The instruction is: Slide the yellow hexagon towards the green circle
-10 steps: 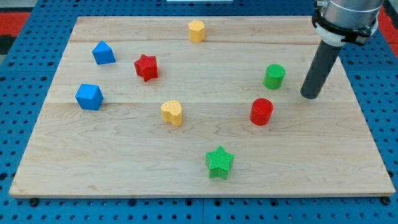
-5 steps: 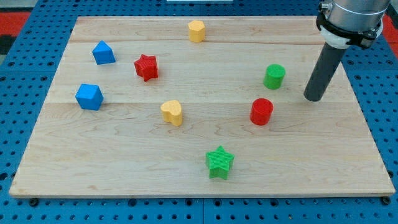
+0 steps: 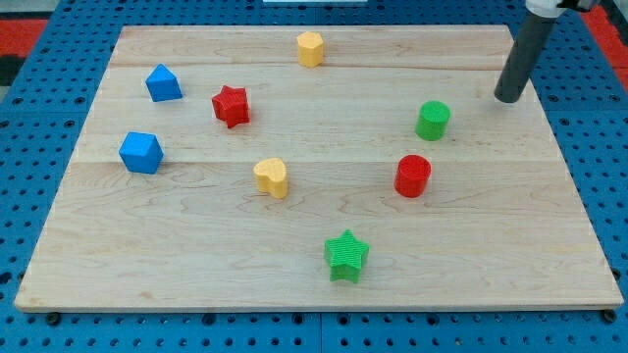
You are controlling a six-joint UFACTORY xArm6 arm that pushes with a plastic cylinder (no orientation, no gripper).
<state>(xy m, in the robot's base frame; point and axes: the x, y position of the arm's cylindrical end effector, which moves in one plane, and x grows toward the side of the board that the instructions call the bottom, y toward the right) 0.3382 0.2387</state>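
My tip (image 3: 509, 97) rested on the wooden board (image 3: 314, 265) near its right edge in the view, up and to the right of the green circle (image 3: 433, 120) and clear of it. I carry no jaws: the rod touched no block and held nothing. The yellow hexagon (image 3: 310, 48) sat near the board's top edge, a little left of centre, well apart from the green circle and from my tip.

Below the green circle stood a red cylinder (image 3: 413, 176), close to it but not touching. A green star (image 3: 346, 256) lay toward the view's bottom, below and left of the red cylinder. A yellow heart (image 3: 272, 177) sat near the middle of the board. A red star (image 3: 231, 106) lay up and to its left. Two blue blocks occupied the left side: the upper one (image 3: 164, 83) looked like a wedge or house shape, though I could not be sure, and the lower one (image 3: 140, 152) looked like a cube.

The board lay on a blue perforated surface (image 3: 29, 196). No writing, brand or label could be read anywhere in the view.
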